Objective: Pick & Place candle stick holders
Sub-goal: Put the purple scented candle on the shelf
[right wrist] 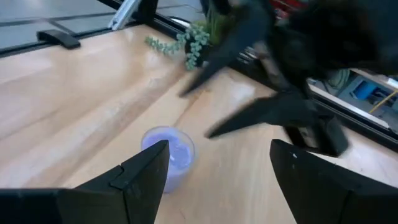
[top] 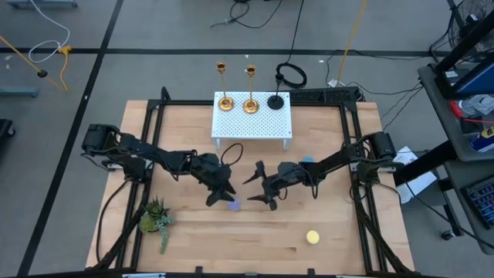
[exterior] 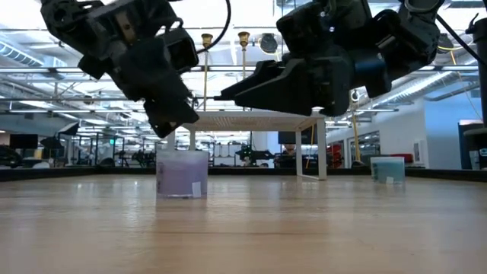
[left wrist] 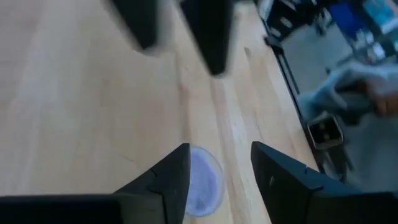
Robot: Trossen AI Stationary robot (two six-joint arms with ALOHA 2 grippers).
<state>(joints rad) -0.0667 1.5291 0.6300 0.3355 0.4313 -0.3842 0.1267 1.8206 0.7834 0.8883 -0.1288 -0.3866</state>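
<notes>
Two shiny gold candle stick holders (top: pixel 225 100) (top: pixel 250 102) and one black holder (top: pixel 275 100) stand upright on their round bases on a white perforated stand (top: pixel 253 123) at the table's far middle. In the low view the gold stems (exterior: pixel 207 46) show behind the arms. My left gripper (top: pixel 222 194) is open and empty above the table's middle, over a small purple round piece (top: pixel 233 204) that lies on the table and shows between its fingers in the left wrist view (left wrist: pixel 202 180). My right gripper (top: pixel 258 193) is open and empty, facing the left gripper just to the right of that piece (right wrist: pixel 168 149).
A blue round piece (top: pixel 308 161) lies on the table to the right of middle, and a yellow one (top: pixel 312 237) lies near the front right. A green plant sprig (top: pixel 157 216) lies at the front left. A black frame (top: pixel 154 116) borders the table. The two grippers stand close together.
</notes>
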